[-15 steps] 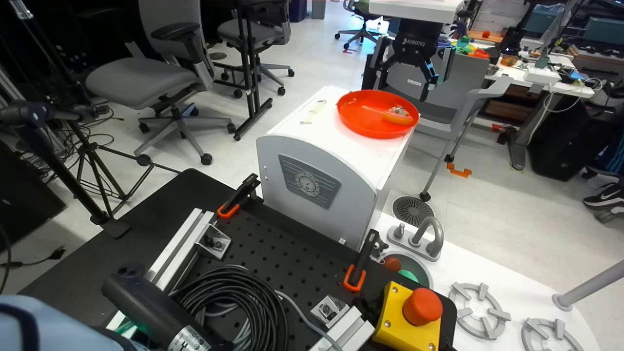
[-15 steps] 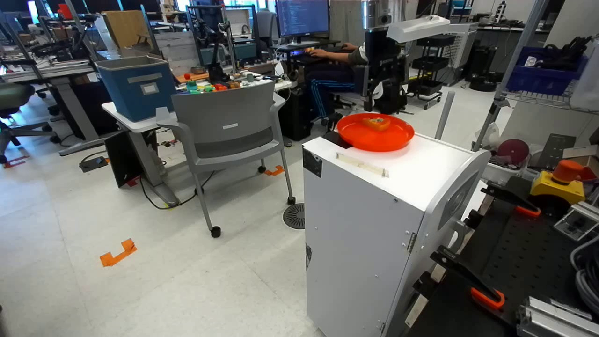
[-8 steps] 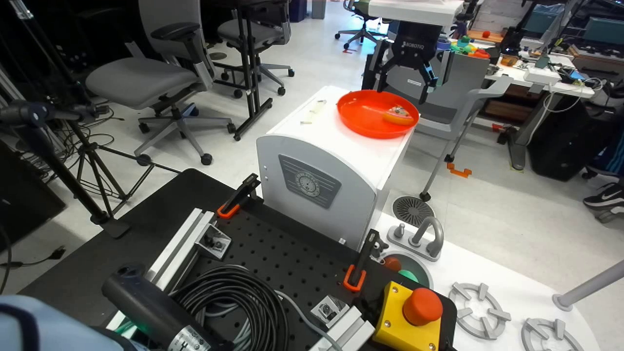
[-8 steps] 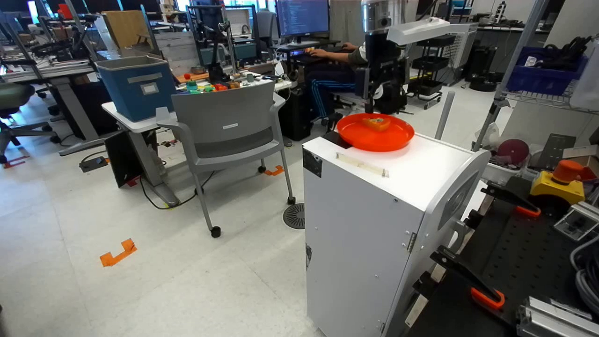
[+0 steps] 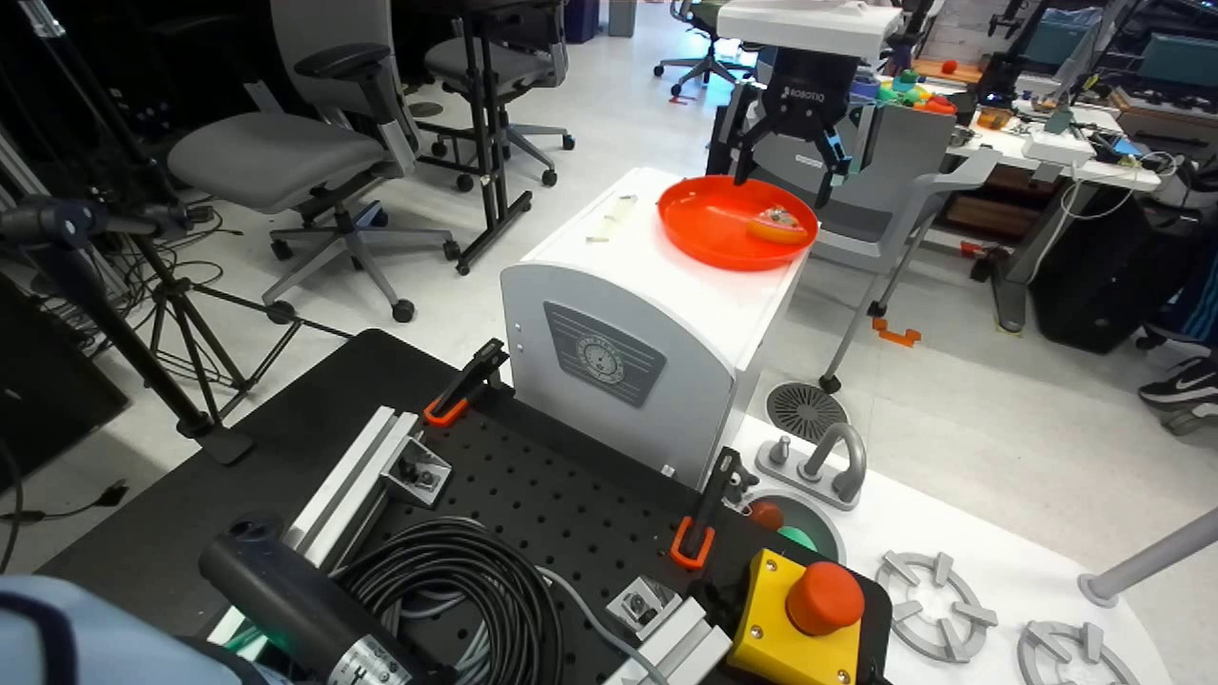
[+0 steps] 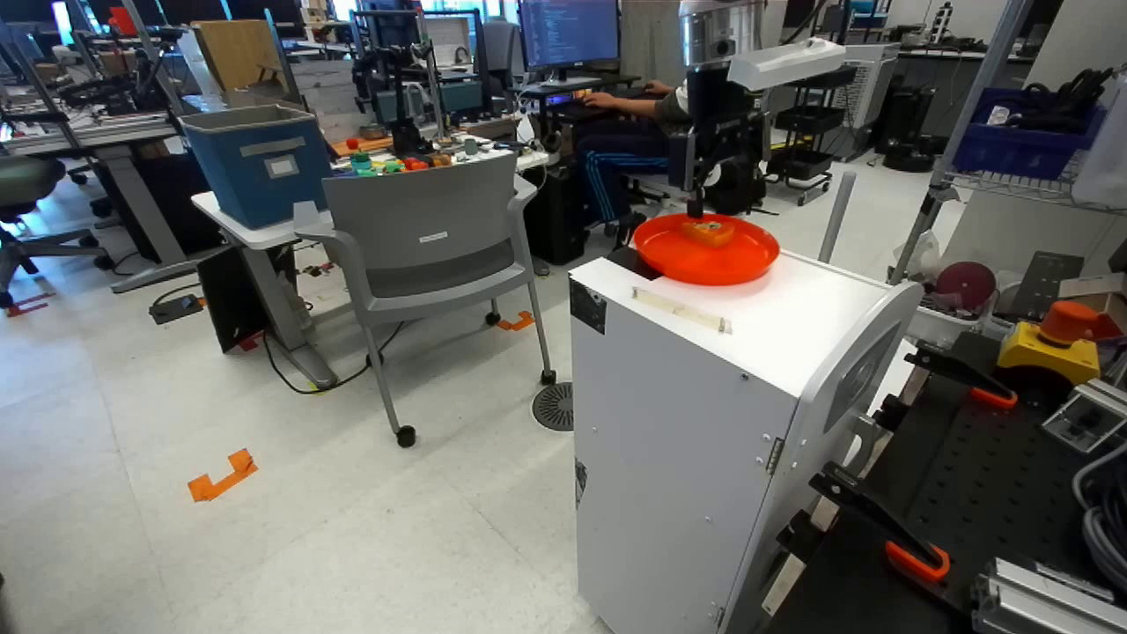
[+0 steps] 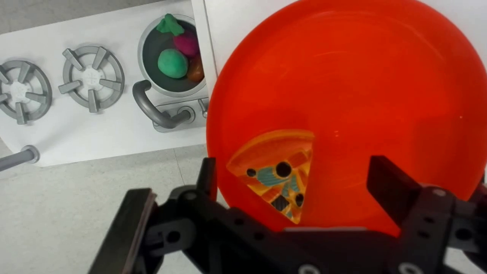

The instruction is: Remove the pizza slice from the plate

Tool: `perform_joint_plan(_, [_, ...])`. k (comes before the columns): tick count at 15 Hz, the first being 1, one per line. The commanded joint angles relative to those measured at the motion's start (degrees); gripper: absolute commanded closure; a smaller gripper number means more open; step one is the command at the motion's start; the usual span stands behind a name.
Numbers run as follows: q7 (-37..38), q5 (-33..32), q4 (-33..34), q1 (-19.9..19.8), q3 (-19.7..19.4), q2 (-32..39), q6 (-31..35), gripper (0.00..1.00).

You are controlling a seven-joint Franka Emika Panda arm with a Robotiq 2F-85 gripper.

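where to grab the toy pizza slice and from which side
Probably across the straight sides of the toy pizza slice, just behind its crust, fingers coming from above: it lies face up inside the orange plate, whose raised rim would hamper sideways entry, and the slice narrows to a tip, where grip may slip.

Bright indoor light, whites washed out, darks deep.
In both exterior views the white cabinet top (image 5: pixel 657 281) is nearly bleached; in an exterior view near-black gloom is gathered behind the grey chair (image 5: pixel 276 157), far left. In an exterior view a bluish sheen is spread over the floor (image 6: pixel 70 396) at left. In the wrist view thin highlights are caught on the orange plate (image 7: pixel 361 83), and the near gripper (image 7: pixel 295 173) is rendered dark and blurred.
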Motion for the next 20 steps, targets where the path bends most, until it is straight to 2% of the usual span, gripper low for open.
perform_joint_plan(1, [0.6, -0.6, 1.5, 0.7, -0.2, 1.9, -0.8, 0.0])
perform_joint_plan(20, [1.8, -0.5, 2.2, 0.6, -1.2, 2.9, 1.0, 0.0])
